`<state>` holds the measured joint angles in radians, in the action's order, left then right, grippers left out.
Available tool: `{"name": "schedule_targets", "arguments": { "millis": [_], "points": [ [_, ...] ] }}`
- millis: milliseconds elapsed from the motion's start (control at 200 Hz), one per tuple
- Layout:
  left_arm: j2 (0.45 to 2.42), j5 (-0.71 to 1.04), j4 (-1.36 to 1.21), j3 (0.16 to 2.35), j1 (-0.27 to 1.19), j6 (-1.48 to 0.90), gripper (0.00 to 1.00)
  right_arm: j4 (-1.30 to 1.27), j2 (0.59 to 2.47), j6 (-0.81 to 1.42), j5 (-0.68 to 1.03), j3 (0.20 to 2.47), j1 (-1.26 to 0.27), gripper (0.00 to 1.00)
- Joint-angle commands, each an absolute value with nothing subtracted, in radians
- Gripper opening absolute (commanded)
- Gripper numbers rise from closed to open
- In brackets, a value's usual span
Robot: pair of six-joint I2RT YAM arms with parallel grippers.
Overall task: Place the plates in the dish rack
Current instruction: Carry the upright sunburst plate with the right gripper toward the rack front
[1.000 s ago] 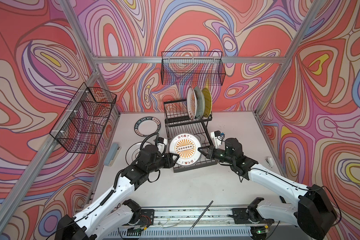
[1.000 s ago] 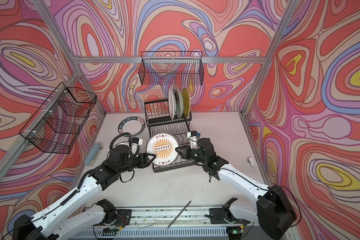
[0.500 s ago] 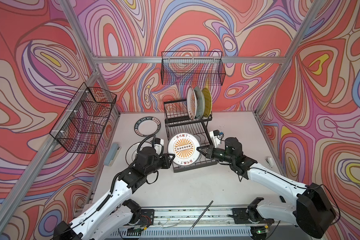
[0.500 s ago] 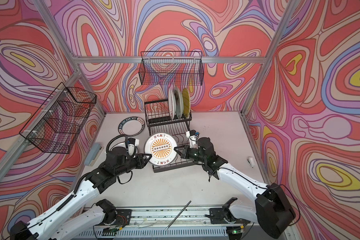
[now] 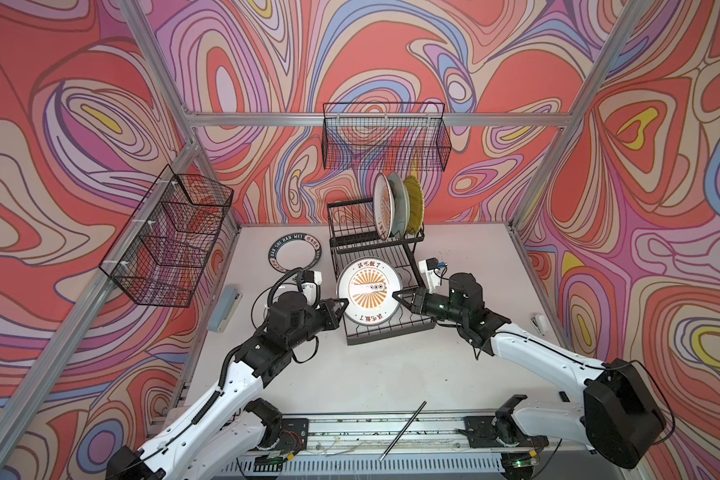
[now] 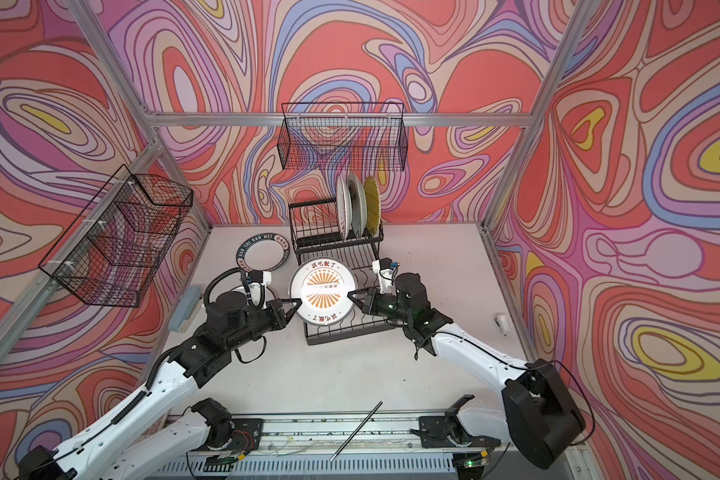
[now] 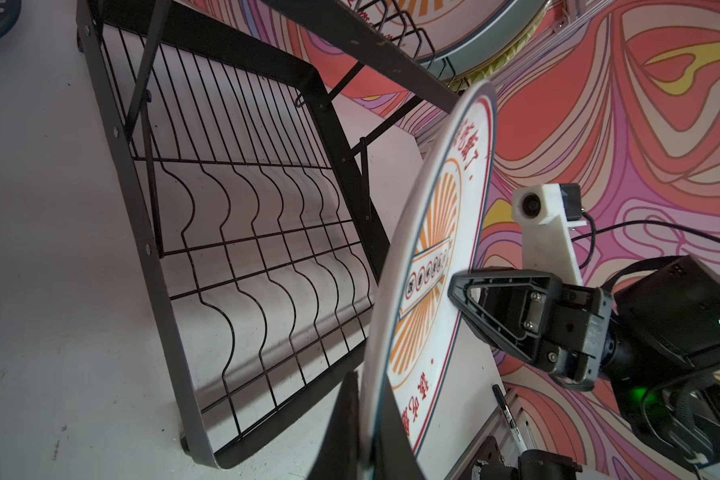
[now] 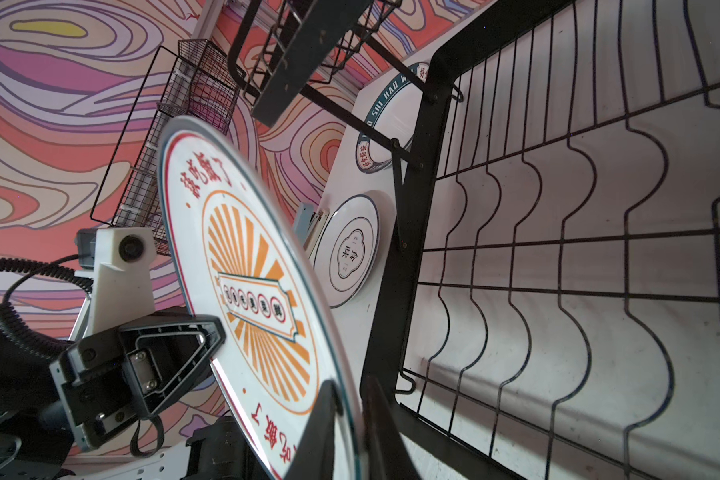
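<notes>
**Fig.** Plate held over the dish rack, seen in both top views.

The dish rack (image 5: 387, 335) stands at centre frame on the table (image 5: 350, 374). Its raised tier, toward upper centre, already carries three plates (image 5: 395, 205) on edge. Its flat lower tray is bare.

- **(a)** The sunburst plate (image 5: 368, 291), the thing in hand, hangs tilted with its face toward the camera. It is over the lower tray and touches no wire that I can see.
- **(b)** A lettered-rim plate (image 5: 294, 251) lies flat on the table just left of the rack. A dark-ringed plate (image 8: 348, 249) lies lower in the frame, largely hidden by my left arm (image 5: 242, 374) in the top views.
- **(c)** My left gripper (image 5: 344, 302) is clamped onto the sunburst plate's left rim.
- **(d)** My right gripper (image 5: 395, 296) straddles the right rim, a jaw on each face. Whether it presses I cannot tell.

**Handling, as I judge it:** the plate looks rigid, glossy and fairly heavy. It is therefore likely slippery between pads and apt to chip against the wires. The rim is the only place to take hold, with the pads well over the lip. Held from one side alone it may swing, so it should be lowered slowly.
</notes>
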<state>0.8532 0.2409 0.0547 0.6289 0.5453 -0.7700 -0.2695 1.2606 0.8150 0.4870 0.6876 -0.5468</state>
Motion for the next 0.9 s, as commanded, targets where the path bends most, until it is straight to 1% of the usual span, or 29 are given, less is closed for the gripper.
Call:
{"name": "schedule_targets", "arguments": {
  "millis": [0,180,456,776,831,891],
  "points": [
    [0.871,0.287,0.023,0.604,0.563,-0.728,0.00,-0.365,1.256,0.836,0.546,0.694,-0.569,0.18],
    [0.864,0.297,-0.015,0.593,0.562,-0.752,0.00,-0.392,1.262,0.838,0.561,0.690,-0.568,0.23],
    [0.871,0.317,-0.054,0.588,0.562,-0.778,0.00,-0.446,1.281,0.853,0.585,0.687,-0.571,0.24],
    [0.882,0.329,-0.086,0.567,0.563,-0.802,0.00,-0.477,1.286,0.862,0.596,0.686,-0.574,0.22],
    [0.888,0.334,-0.094,0.562,0.562,-0.808,0.00,-0.481,1.287,0.864,0.596,0.687,-0.575,0.21],
    [0.896,0.336,-0.098,0.561,0.562,-0.811,0.00,-0.483,1.288,0.864,0.596,0.688,-0.577,0.16]
  ]
}}
